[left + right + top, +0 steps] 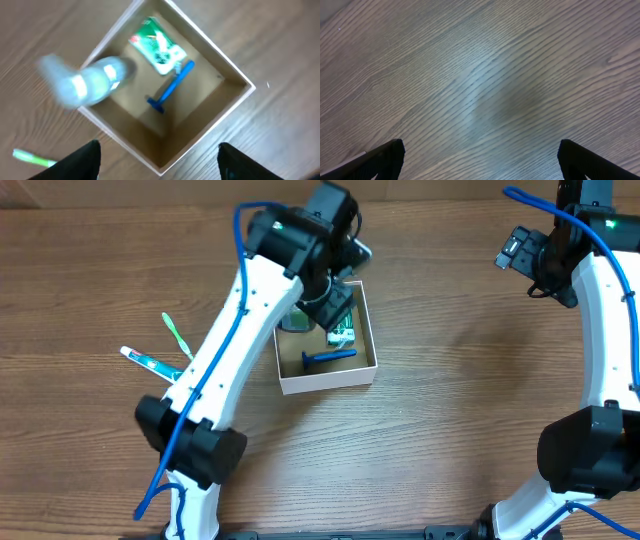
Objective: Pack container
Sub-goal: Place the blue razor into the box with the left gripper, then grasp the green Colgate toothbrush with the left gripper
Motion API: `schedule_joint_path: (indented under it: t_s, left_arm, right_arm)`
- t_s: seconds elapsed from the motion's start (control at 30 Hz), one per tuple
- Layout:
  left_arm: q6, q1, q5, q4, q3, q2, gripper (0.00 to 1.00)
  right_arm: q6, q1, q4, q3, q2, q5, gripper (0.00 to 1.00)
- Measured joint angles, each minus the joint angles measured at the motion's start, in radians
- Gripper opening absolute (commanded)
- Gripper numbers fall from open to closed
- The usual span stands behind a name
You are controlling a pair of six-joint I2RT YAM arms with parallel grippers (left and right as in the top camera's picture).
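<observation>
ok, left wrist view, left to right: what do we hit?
green plastic toothbrush → blurred pale blue bottle → green-and-white packet → right corner of the square white cardboard box

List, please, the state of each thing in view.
Square white cardboard box: open, partly filled.
Blue plastic razor: lying inside box.
Green printed packet: lying inside box.
Pale blue bottle: blurred, at box's wall.
Green toothbrush: on table, unpacked.
White tube: on table, unpacked.
Left gripper: fingers open, above box.
Right gripper: fingers open, empty.
</observation>
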Motion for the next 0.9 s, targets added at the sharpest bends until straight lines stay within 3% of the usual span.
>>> schedule_joint_path:
  t_s: [0.1,0.27,0.43,0.63,0.9]
  left_arm:
    - [-0.179,0.115,-0.049,-0.047,0.014,-0.016,0.74]
    - [-0.363,0.368,-0.108,-0.076,0.014,-0.016,0.76]
    - [-0.521,0.481,-0.158,0.001,-0.092,-0.024,0.77]
    - [-0.638,0.576,-0.14,0.319,-0.517,-0.028,0.75]
    - [-0.758,0.578,-0.126,0.678,-0.875,-0.031,0.72]
  right_arm:
    - [0.0,0.0,0.0,0.0,0.0,0.0,1.0]
    - [0.0,0.0,-0.001,0.0,0.0,0.0,1.0]
    - [0.0,0.0,0.0,0.0,0.0,0.0,1.0]
    - [0.0,0.0,0.0,0.0,0.0,0.0,1.0]
    - [0.0,0.0,0.0,0.0,0.0,0.0,1.0]
